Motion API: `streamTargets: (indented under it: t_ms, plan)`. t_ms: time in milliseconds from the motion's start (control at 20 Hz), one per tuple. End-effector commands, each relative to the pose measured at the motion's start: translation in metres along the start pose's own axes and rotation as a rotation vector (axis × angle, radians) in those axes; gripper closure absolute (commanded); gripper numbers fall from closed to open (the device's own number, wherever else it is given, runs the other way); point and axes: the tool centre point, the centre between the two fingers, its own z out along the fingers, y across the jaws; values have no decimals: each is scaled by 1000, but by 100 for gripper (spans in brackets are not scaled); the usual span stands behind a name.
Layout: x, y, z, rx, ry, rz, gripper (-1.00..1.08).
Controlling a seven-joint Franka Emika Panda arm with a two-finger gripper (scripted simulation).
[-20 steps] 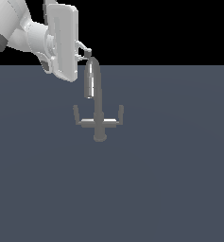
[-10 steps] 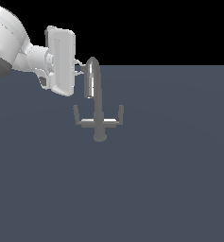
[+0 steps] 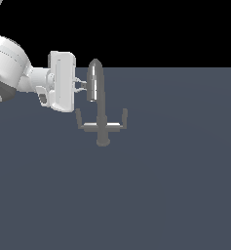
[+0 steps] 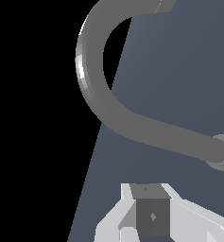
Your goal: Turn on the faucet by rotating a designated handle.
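The faucet [image 3: 102, 110] stands on a flat dark slate-grey floor [image 3: 175, 195], a little toward the exterior view's left of centre, round base down and arched glossy spout rising upright above it. Its crossbar runs level across the stem with an upturned lever at each end: one lever on the exterior view's left [image 3: 79, 117] and a twin lever on the exterior view's right [image 3: 124, 117]. Which of the two is the handle cannot be told here, since the spout faces the camera nearly edge-on (its drooping tip hangs close over the stem). The white Panda arm [image 3: 9, 73] comes in from the exterior view's left, with its blocky hand turned sideways and the gripper [image 3: 82, 85] pointing at the spout just below the arch. The fingertips sit just beside the spout; contact cannot be confirmed. Neither lever is touched, and both lie lower than the gripper. Whether the fingers are apart or together cannot be told from either view. In the wrist view the spout's curved tube [image 4: 132, 118] sweeps across close ahead, with one dark finger pad [image 4: 152, 216] visible in the foreground.
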Motion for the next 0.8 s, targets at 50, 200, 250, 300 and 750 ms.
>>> streamTargets:
  t_ms: [50,200,250,300,750]
  plan:
    - [-8,17,-4,24,-3,-96,108]
    - [-13,31,-6,43,-3,-177,108]
    - [-15,36,-7,49,-2,-203,108]
    - [-17,41,-8,55,-1,-230,108]
    - [-26,77,-11,95,13,-416,108]
